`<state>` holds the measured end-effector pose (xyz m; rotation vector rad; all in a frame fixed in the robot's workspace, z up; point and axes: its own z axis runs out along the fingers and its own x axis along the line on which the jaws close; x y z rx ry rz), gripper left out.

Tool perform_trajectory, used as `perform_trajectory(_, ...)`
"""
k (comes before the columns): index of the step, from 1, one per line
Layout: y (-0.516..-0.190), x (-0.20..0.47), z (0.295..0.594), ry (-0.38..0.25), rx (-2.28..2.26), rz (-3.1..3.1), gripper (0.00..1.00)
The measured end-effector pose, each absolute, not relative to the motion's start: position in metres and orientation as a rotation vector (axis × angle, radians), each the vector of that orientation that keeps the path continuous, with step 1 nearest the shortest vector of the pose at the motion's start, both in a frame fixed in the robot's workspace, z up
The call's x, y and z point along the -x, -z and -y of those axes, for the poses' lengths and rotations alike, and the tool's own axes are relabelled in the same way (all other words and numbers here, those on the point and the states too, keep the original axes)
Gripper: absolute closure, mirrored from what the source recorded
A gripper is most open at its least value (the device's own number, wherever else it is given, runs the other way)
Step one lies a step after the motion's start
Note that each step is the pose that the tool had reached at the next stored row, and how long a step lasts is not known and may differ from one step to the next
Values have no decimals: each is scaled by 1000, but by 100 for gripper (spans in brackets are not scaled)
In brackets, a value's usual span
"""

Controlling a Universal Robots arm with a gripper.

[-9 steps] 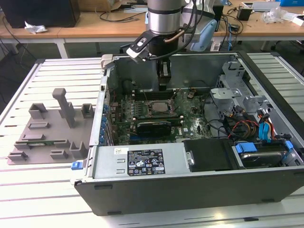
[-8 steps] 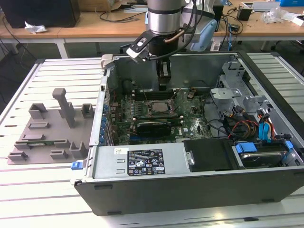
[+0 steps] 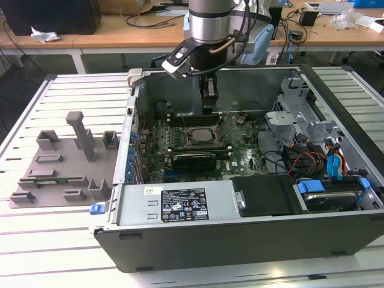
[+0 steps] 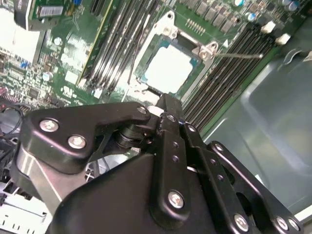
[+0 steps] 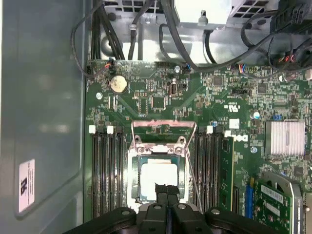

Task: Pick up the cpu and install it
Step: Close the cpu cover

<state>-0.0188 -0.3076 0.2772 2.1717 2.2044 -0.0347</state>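
The cpu [image 5: 155,176] is a pale silvery square lying flat in the black-framed motherboard socket [image 5: 134,168]; the second wrist view also shows the cpu [image 4: 169,70] seated there. My gripper [image 5: 166,186] hangs just above the socket's edge inside the open computer case, its two black fingers pressed together with nothing visible between them. In the exterior view the gripper [image 3: 207,110] points straight down over the socket [image 3: 201,134]. The fingertips [image 4: 168,102] stop short of the chip and part of its near edge is hidden behind them.
The socket's metal retention frame [image 5: 164,125] stands flipped open. Memory slots [image 5: 106,170] flank the socket. A grey fixture plate with blocks [image 3: 60,162] lies outside the case on the exterior view's left. The power supply [image 3: 180,204], drive cage and cables [image 3: 324,144] crowd the case.
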Motion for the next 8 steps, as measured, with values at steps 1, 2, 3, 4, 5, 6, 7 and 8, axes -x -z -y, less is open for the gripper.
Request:
perform_trajectory(1,-277,17,308,35,-2172,-2204,89)
perform_trajectory(2,-277,12,308,35,-2172,-2204,89)
perform_trajectory(3,-277,8,308,35,-2172,-2204,89)
perform_trajectory(4,-277,5,308,35,-2172,-2205,89)
perform_trajectory(5,-277,2,308,35,-2172,-2204,89)
perform_trajectory(6,-277,-1,308,35,-2172,-2204,89)
perform_trajectory(7,-277,-4,308,35,-2172,-2205,89)
perform_trajectory(8,-277,-8,308,35,-2172,-2204,89)
